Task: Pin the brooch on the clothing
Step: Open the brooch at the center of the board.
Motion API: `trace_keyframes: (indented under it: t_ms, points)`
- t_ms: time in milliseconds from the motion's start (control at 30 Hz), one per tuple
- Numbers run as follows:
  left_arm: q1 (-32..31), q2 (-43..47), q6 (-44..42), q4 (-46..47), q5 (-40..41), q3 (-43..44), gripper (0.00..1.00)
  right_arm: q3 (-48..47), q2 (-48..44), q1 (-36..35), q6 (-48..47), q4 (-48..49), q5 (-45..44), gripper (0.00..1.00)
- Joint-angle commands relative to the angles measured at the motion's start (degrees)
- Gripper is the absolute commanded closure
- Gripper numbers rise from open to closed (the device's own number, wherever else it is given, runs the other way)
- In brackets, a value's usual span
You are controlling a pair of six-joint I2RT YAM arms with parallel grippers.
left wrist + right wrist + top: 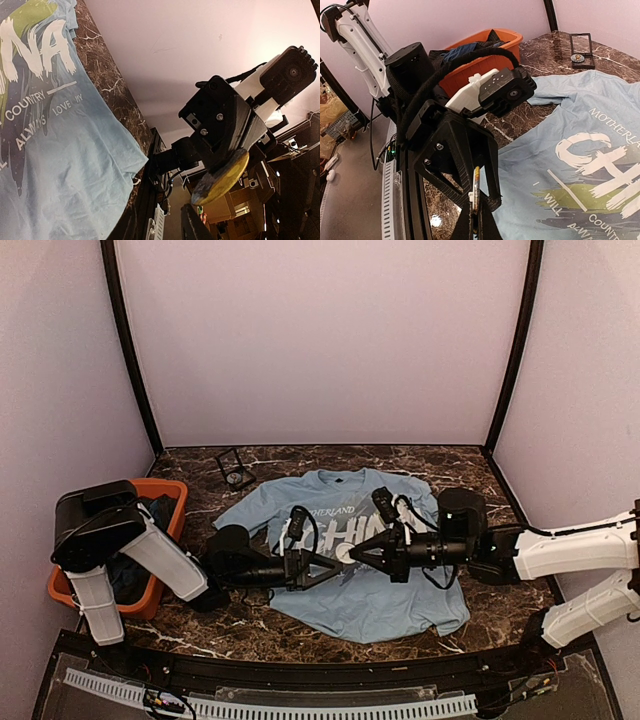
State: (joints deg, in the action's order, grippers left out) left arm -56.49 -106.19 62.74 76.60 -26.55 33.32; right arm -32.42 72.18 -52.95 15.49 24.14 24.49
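**While arms meet over the T-shirt [350, 610], brooch [476, 192] is off the desk [200, 630]**

right fingers [485, 230] pressed together on the brooch's edge; disc seen edge-on; left fingers [462, 172] stand apart beside it; T-shirt lies flat on the desk, print up

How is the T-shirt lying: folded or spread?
Spread. The T-shirt lies flat on the table, with its lettering facing up.
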Motion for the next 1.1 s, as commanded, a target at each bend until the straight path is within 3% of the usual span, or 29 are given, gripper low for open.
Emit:
trace_keyframes:
  t_ms: [0, 700, 1067]
  points:
    - [-0.2, 1.4, -0.7, 11.9, -0.2, 0.5, 0.69, 0.7, -0.9, -0.6, 0.8, 2.4, 0.3, 1.00]
    - [-0.3, 8.7, -9.8, -0.6, -2.8, 2.2, 0.66, 1.7, -0.6, 1.6, 8.2, 9.3, 5.3, 1.00]
    - [-0.3, 7.7, -9.6, -1.2, -2.4, 2.9, 0.76, 2.0, 0.2, 1.2, 7.8, 9.1, 4.2, 1.00]
